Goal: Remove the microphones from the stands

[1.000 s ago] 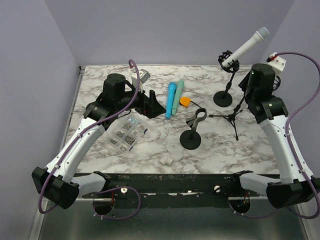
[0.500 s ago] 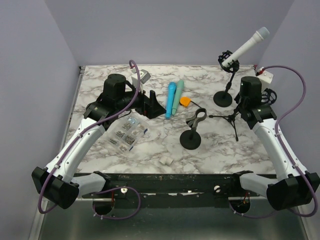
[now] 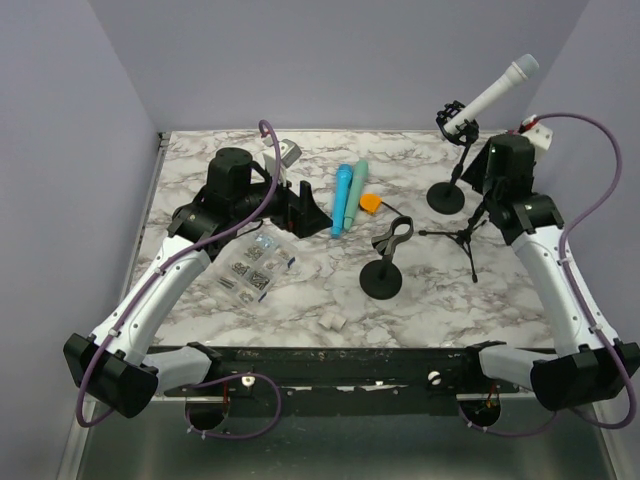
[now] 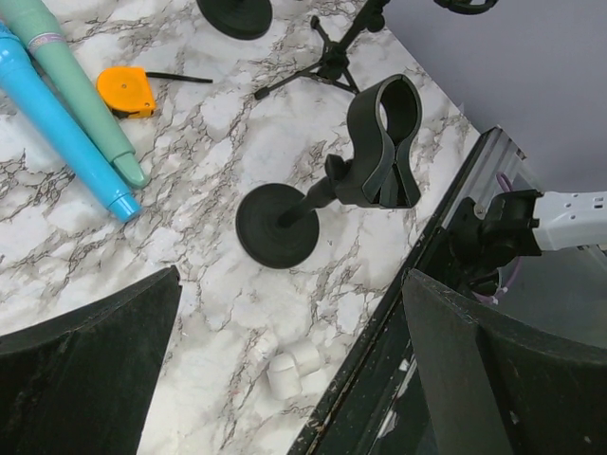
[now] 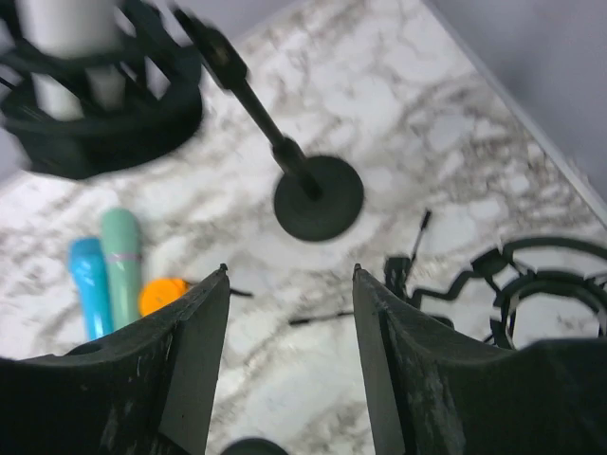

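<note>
Top external view has the right gripper [image 5: 289, 275], fingers spread and empty, swung back up toward the far right, where the white microphone [image 3: 495, 93] sits clipped in its stand [image 3: 447, 196], so the grasp looks close but not yet made.

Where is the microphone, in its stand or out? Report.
In. The white microphone sits in the black shock mount atop the round-base stand, tilted upward.

Top camera looks down from behind; wrist cameras, closer, share the markers [image 4: 57, 125].
</note>
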